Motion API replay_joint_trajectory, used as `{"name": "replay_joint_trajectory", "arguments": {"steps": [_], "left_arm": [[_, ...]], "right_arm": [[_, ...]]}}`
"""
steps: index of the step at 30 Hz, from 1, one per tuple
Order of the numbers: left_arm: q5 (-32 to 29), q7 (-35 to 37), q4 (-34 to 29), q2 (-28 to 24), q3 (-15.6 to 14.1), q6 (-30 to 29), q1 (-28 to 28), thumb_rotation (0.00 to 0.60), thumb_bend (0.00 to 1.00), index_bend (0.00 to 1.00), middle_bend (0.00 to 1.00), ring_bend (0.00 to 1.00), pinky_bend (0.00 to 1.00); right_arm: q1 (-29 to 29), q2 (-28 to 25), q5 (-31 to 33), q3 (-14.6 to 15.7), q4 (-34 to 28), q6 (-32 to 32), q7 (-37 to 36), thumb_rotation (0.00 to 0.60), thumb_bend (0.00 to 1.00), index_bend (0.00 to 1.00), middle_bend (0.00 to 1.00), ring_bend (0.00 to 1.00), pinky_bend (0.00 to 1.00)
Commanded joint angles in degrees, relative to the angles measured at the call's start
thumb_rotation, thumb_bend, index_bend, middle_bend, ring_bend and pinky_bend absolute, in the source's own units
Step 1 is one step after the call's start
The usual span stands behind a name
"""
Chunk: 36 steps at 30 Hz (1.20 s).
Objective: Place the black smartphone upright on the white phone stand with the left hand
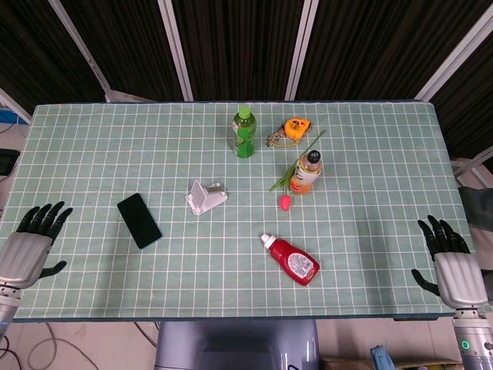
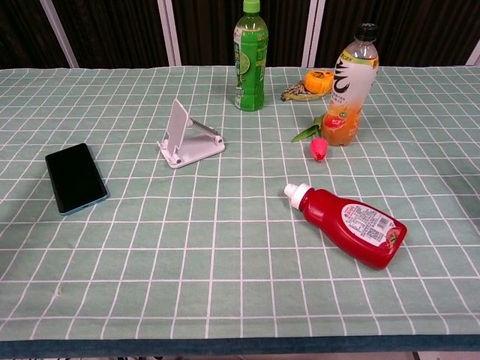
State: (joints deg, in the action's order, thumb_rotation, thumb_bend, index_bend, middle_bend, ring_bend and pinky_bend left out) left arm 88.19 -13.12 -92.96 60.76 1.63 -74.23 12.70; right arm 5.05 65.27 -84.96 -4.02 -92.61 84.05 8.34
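Note:
The black smartphone lies flat on the checked cloth at the left of the table. To its right stands the white phone stand, its back plate tilted up and nothing on it. My left hand hovers open at the table's front left corner, well left of the phone, fingers spread. Over at the front right corner, my right hand is open too. Neither hand shows in the chest view.
A green bottle and an orange tape measure stand at the back. An orange drink bottle and a pink tulip are right of the stand. A red ketchup bottle lies near the front.

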Motion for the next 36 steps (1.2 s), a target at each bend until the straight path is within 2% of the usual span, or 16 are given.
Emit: {"name": "replay_joint_trajectory", "arguments": {"steps": [1, 9, 16, 26, 36], "left_arm": [[0.0, -3.6, 0.0, -2.3, 1.2, 9.9, 7.0, 0.600, 0.08, 0.02, 0.00, 0.00, 0.09], [-0.4, -8.3, 6.4, -0.4, 2.0, 25.1, 17.7, 0.600, 0.05, 0.03, 0.01, 0.02, 0.10], [0.9, -9.5, 12.4, 3.6, 1.4, 31.6, 23.7, 0.600, 0.04, 0.09, 0.12, 0.13, 0.22], [3.1, -8.5, 19.3, 9.3, -0.7, 34.4, 27.7, 0.600, 0.04, 0.11, 0.15, 0.14, 0.23], [3.5, -7.3, 24.5, 13.7, -2.3, 35.5, 29.9, 0.600, 0.04, 0.17, 0.21, 0.16, 0.23]], "right_arm": [[0.1, -0.1, 0.1, 0.0, -0.1, -0.2, 0.0, 0.600, 0.31, 0.01, 0.00, 0.00, 0.18], [0.1, -0.2, 0.5, 0.0, -0.2, -0.5, 0.1, 0.600, 0.31, 0.01, 0.00, 0.00, 0.18], [0.1, -0.2, 0.8, -0.1, -0.3, -0.6, 0.1, 0.600, 0.31, 0.01, 0.00, 0.00, 0.18], [0.1, -0.1, 1.1, -0.2, -0.5, -0.6, 0.2, 0.600, 0.35, 0.03, 0.00, 0.00, 0.18], [0.1, -0.1, 1.3, -0.2, -0.5, -0.7, 0.0, 0.600, 0.36, 0.05, 0.00, 0.00, 0.18]]}}
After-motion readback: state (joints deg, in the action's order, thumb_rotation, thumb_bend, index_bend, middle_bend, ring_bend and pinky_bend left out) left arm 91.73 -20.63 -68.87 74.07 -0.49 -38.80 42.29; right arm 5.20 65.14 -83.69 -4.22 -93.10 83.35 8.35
